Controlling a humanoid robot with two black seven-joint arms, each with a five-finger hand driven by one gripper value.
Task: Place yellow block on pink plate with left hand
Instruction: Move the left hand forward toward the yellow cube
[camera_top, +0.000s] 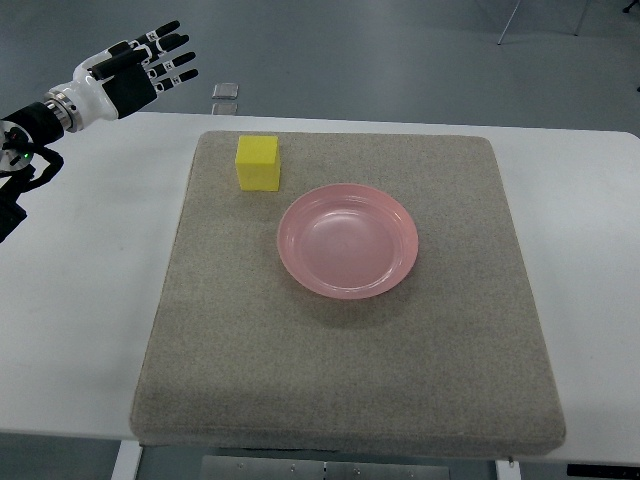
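Fingers (170, 55) of the left hand (135, 72) are spread wide and hold nothing, raised near the far-left corner of the white counter (90, 280), pointing toward the right.

From the top view, the yellow block (258, 163) sits on the grey mat (340, 370) near its far-left corner, well apart from the fingers, lying right of them and nearer the robot. The pink plate (347, 241) rests just beside the block, on its right and nearer side, and is bare.

I would worry about the approach: if the spread hand comes in low from the side, it may shove the block against the plate's rim rather than close around it. A shallow pinch might also let the block twist free.
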